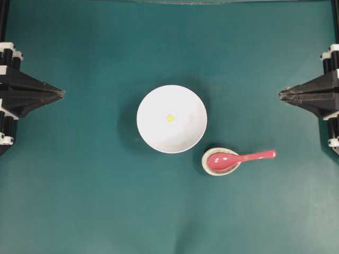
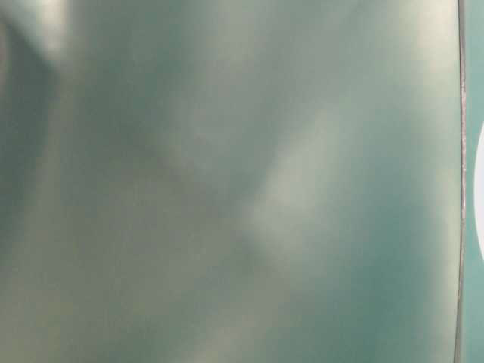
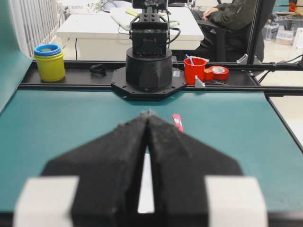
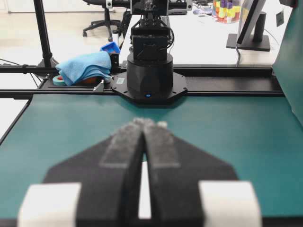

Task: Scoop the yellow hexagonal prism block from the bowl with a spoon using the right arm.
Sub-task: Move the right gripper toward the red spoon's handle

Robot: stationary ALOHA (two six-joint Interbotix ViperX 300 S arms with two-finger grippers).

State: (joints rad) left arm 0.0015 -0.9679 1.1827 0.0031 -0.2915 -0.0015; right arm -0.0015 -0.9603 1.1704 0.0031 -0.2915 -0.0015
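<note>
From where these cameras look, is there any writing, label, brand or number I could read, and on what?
None can be read.
White sticker on the black round arm base in the right wrist view: print too small.
White sticker beside the other black arm base in the left wrist view: too small.
White box on the far desk: marks blurred.
White round bowl, pink-red glossy spoon, tiny yellow block: no writing.

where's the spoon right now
In the overhead view the spoon lies right of centre, its scoop resting in the small speckled dish just below-right of the white bowl, handle pointing right.
</note>
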